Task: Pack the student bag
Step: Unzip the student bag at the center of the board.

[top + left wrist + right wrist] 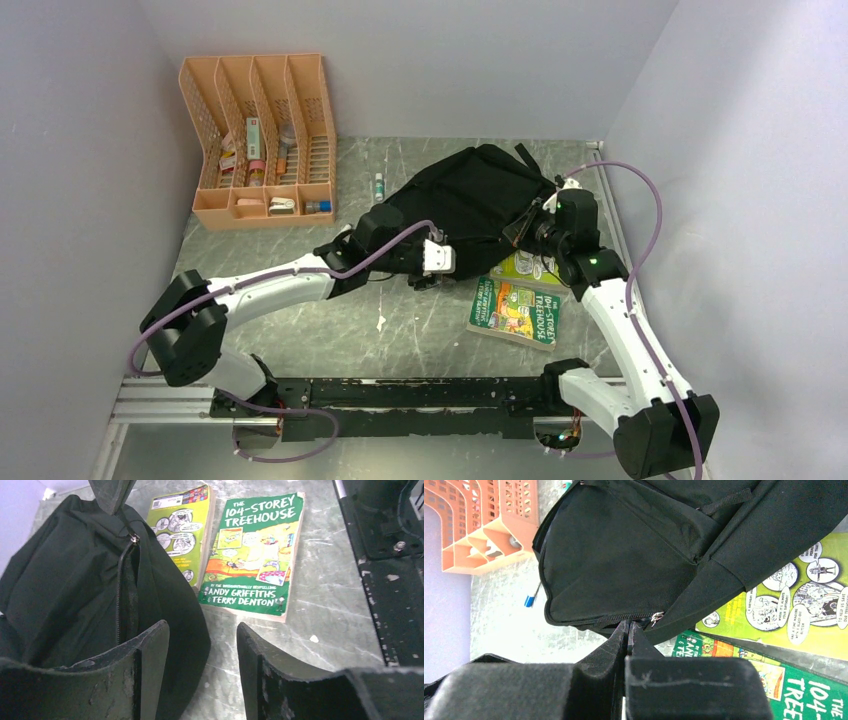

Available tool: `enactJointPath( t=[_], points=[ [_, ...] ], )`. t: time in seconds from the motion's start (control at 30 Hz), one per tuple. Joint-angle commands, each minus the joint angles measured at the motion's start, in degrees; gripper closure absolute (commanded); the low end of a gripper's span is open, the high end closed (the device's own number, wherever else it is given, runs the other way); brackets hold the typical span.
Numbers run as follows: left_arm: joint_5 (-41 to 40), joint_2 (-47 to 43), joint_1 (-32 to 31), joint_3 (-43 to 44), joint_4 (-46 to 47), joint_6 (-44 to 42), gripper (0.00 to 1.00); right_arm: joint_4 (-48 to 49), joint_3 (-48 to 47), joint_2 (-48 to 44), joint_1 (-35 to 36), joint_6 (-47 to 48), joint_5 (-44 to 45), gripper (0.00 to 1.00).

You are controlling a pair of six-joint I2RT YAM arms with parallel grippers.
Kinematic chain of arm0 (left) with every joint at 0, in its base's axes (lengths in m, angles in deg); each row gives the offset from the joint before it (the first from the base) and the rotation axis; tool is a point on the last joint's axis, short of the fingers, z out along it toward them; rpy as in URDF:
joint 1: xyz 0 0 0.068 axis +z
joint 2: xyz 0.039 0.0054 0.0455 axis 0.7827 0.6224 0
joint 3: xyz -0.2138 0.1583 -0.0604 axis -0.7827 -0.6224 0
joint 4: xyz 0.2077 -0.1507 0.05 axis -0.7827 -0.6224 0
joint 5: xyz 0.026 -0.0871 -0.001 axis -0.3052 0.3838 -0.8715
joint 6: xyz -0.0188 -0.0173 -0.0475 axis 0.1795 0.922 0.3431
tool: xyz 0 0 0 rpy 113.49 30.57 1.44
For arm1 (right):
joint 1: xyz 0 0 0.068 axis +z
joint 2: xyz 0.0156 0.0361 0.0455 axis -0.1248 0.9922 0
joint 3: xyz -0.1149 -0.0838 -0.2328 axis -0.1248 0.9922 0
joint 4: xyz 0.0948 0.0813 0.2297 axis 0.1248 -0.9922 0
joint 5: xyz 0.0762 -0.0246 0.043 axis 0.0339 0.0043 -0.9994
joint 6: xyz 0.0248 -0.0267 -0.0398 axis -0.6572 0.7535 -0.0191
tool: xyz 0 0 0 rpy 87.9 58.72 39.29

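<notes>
Sitting back-right on the table (pixel 400 335), the black backpack (pixel 470 195) laps over a yellow book (pixel 182 527). Left gripper (pixel 201 639) hangs half open at its edge, holding nothing. Right gripper (pixel 629 630) is pinched tight beside the zipper pull (pixel 656 618).

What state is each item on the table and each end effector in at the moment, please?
Backpack: lying on the table, zipper seemingly closed where visible.
Treehouse book: closed, flat, front cover up, outside the backpack.
Yellow-green book: closed, flat, partly under the backpack.
Organiser: upright, holding small items.
Left end effector: open, empty.
Right end effector: shut, tips at the backpack's zipper.
</notes>
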Motion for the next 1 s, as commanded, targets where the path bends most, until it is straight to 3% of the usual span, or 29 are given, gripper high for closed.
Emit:
enactJointPath(
  t=[0.0, 0.37, 0.73, 0.97],
  points=[
    [0.4, 1.4, -0.1, 1.1, 3.3, -7.0, 0.44, 0.4, -0.1, -1.8, -0.5, -0.5, -1.8, 1.0],
    [-4.5, 8.5, -0.1, 4.1, 7.2, -6.2, 0.47, -0.3, -0.1, -2.4, -0.6, -0.2, -2.1, 1.0],
    [-6.9, 8.5, 0.0, 4.0, 11.2, -5.3, 0.44, -0.4, 1.5, -2.9, -0.6, -0.3, -3.1, 1.0],
    [-6.8, 10.5, 0.0, 6.2, 7.4, -7.0, 0.43, -0.5, 1.6, -3.1, -0.6, -0.3, -3.3, 1.0]
  ],
)
